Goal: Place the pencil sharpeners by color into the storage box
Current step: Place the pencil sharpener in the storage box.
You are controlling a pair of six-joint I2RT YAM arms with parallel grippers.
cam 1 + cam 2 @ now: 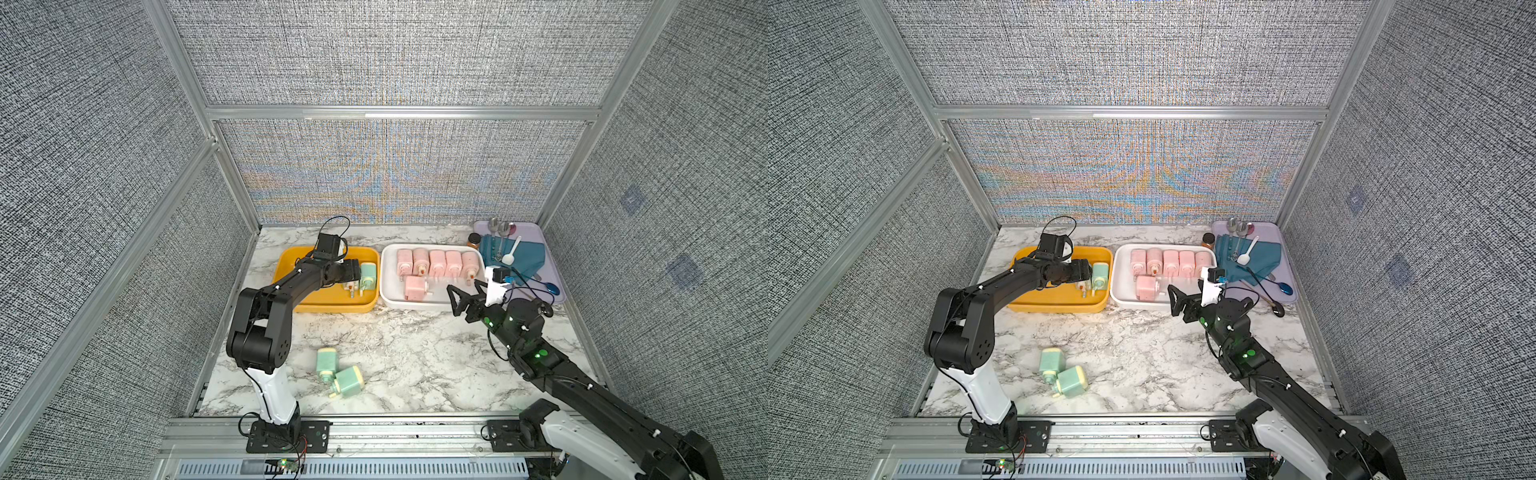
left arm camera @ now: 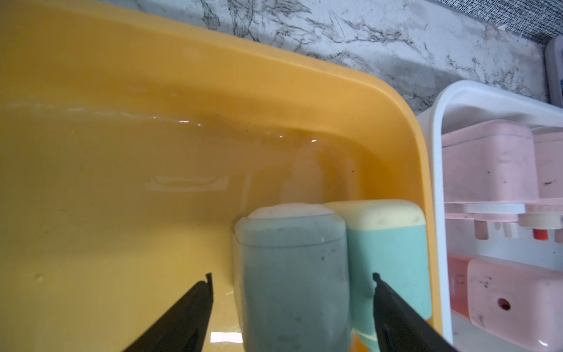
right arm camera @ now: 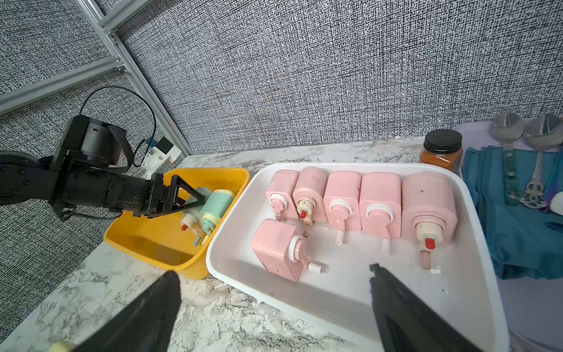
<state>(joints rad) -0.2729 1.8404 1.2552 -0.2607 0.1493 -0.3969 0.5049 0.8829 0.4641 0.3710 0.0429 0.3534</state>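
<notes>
Two green pencil sharpeners lie side by side in the yellow storage box, at its right end. My left gripper is open and straddles the nearer one, with a gap showing beside it; the other green sharpener lies against the box wall. Two more green sharpeners lie on the marble near the front. Several pink sharpeners stand in a row in the white box, and one pink sharpener lies before them. My right gripper hangs open and empty over that box's front rim.
A purple tray at the back right carries a blue cloth, spoons and a white scoop. A brown-filled spice jar stands between it and the white box. Fabric walls with metal frames close in the table on three sides.
</notes>
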